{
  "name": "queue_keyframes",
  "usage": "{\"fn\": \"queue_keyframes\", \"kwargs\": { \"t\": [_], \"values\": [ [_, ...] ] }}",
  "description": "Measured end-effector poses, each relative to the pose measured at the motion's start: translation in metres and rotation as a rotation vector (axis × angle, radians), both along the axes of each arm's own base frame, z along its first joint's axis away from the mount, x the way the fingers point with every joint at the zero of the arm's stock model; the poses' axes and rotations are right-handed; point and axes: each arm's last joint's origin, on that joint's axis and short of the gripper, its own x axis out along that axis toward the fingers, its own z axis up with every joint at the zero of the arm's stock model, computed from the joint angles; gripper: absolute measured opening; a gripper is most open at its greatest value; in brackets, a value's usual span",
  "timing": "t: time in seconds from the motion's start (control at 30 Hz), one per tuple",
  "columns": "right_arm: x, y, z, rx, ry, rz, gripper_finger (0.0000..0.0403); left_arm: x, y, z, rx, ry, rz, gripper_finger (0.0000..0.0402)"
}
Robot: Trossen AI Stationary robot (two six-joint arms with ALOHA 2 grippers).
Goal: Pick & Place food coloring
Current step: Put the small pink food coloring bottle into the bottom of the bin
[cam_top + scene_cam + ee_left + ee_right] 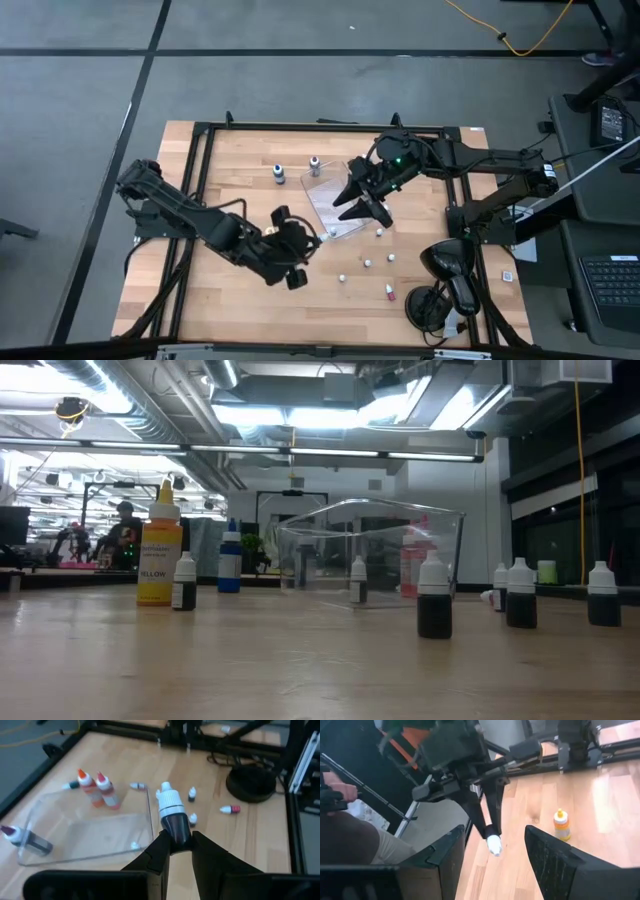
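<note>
Left claw [176,851] pinches a dark bottle [173,817] w/ cap up, ready for the tray [90,837]; right claw [495,865] hangs apart, empty.

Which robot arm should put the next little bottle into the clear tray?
The left. Its fingers already pinch a dark bottle right beside the clear tray. The right gripper hangs open and empty over the tray.

The only legible text is "YELLOW", printed on the label of the yellow squeeze bottle [159,558] at nine o'clock in the low view.
</note>
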Motion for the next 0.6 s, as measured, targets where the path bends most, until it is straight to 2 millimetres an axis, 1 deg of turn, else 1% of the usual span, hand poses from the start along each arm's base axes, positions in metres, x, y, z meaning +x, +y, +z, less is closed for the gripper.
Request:
{"fn": "queue_keyframes", "kwargs": {
  "t": [0.1, 0.27, 0.6],
  "values": [
    [0.001, 0.0, 0.001, -0.006, -0.014, -0.008, 0.0208, -0.003, 0.004, 0.01, 0.011, -0.04, 0.0, 0.0057],
    [0.002, 0.0, 0.002, -0.005, -0.033, -0.01, 0.0208, 0.001, 0.01, 0.02, 0.029, -0.114, -0.011, 0.0057],
    [0.003, 0.0, 0.001, -0.002, -0.024, -0.01, 0.0208, 0.012, 0.024, 0.026, 0.067, -0.155, 0.002, 0.0057]
  ]
}}
